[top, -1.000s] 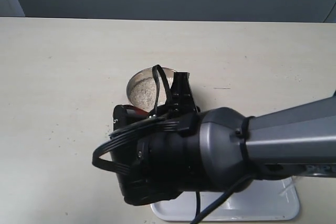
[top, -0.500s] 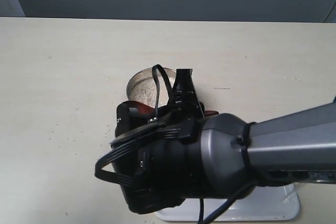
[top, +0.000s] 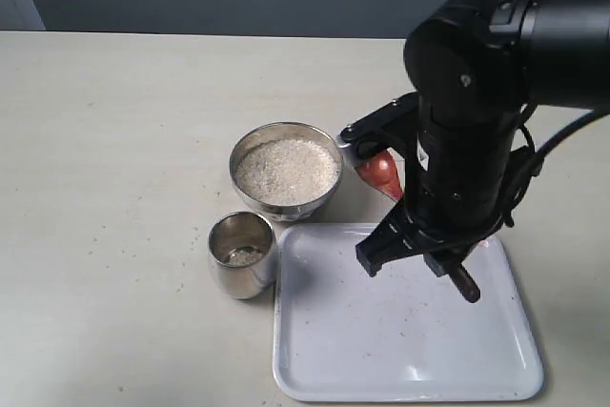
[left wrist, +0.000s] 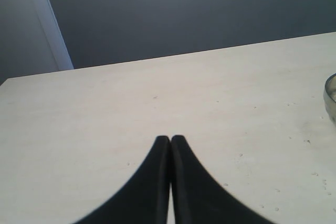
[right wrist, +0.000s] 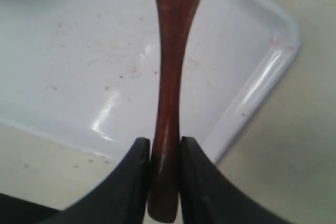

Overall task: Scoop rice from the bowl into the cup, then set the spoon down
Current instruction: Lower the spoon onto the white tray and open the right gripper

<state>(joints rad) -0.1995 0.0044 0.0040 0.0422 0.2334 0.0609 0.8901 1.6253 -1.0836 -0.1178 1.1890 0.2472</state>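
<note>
The steel bowl (top: 286, 171) holds a pale heap of rice (top: 286, 169). In front of it stands the cup (top: 243, 254) with a little rice at its bottom. My right gripper (right wrist: 165, 148) is shut on the thin handle of the reddish-brown spoon (right wrist: 170, 77). In the exterior view the spoon (top: 379, 172) slants over the white tray, its oval end up near the bowl's right side and its handle end low. No rice shows on it. My left gripper (left wrist: 170, 139) is shut and empty over bare table, with the bowl's rim (left wrist: 331, 98) at that view's edge.
A white tray (top: 410, 359) lies right of the cup and in front of the bowl, with specks on it; it also fills the right wrist view (right wrist: 79, 51). The right arm's black body (top: 477, 111) rises over the tray's far side. Loose grains dot the table.
The right arm, which blocked the exterior view above the cup and bowl, has swung right over the tray with the spoon. Bowl and cup now show in full.
</note>
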